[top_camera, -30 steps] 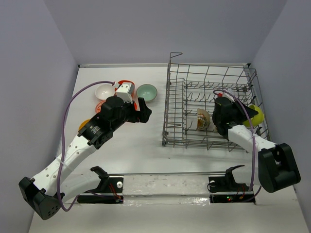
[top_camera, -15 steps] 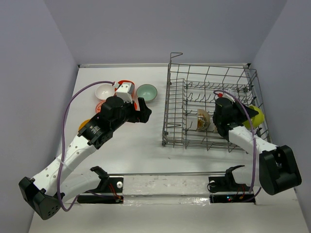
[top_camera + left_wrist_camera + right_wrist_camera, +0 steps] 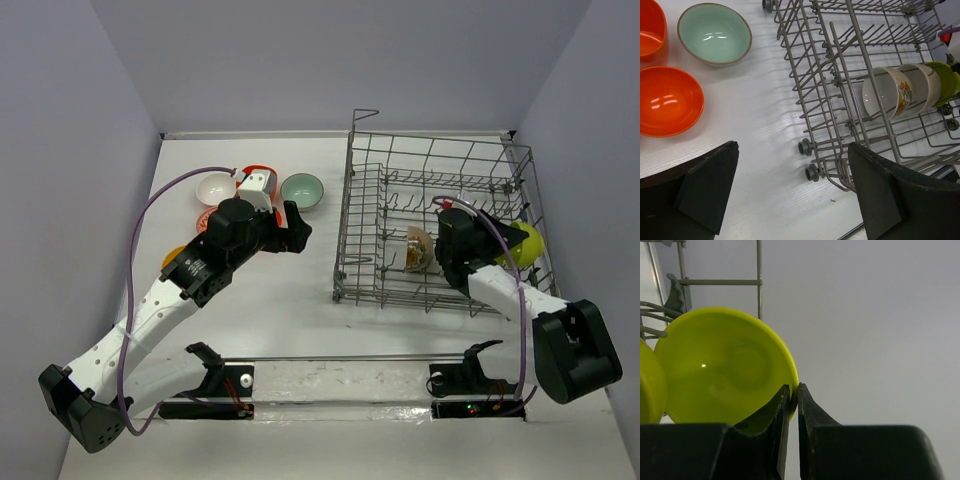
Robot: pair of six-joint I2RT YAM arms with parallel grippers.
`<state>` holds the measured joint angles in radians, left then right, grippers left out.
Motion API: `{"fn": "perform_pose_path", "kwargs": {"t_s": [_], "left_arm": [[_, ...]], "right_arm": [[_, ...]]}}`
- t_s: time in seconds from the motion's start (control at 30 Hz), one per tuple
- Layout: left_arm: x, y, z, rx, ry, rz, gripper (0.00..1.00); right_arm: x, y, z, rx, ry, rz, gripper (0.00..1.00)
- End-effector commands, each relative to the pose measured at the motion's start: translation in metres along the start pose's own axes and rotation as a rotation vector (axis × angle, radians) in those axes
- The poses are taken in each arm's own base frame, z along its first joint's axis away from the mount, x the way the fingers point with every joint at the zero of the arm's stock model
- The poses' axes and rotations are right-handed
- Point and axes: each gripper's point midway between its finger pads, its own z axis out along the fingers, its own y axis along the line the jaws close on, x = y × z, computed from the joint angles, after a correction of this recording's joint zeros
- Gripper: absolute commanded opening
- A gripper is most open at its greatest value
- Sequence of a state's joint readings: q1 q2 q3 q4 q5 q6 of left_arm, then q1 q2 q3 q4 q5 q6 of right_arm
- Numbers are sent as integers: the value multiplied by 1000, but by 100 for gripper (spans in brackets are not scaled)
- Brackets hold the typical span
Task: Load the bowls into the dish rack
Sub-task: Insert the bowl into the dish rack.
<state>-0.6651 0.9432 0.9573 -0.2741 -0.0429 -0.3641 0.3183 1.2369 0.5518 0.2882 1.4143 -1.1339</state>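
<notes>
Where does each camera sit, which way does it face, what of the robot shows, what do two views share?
Top external: above, behind the robot, facing down; left arm, right arm, dish rack.
Left wrist: left arm, facing the table past the open left gripper.
Right wrist: right arm, facing the lime green bowl; right gripper shut on it.
Shared by top and left wrist: teal bowl.

Top overhead, wrists close; all share dish rack (image 3: 432, 160).
</notes>
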Motion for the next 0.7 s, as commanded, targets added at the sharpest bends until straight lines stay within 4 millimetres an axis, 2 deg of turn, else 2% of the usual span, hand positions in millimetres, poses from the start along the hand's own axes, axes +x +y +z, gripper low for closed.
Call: {"fn": "perform_pose_path", "kwargs": {"t_s": [0.0, 0.23, 0.53, 0.67], "left_arm": [[-7, 1, -1, 1, -30, 5, 99], [-6, 2, -1, -5, -30, 5, 99], [-7, 3, -1, -8, -31, 5, 99], [-6, 3, -1, -9, -30, 7, 99]], "right_arm": [[6, 21, -2, -19, 2, -154, 1], [-1, 31, -5, -35, -24, -193, 1], [-5, 33, -7, -40, -34, -175, 1], [-8, 32, -7, -39, -30, -151, 8]]}}
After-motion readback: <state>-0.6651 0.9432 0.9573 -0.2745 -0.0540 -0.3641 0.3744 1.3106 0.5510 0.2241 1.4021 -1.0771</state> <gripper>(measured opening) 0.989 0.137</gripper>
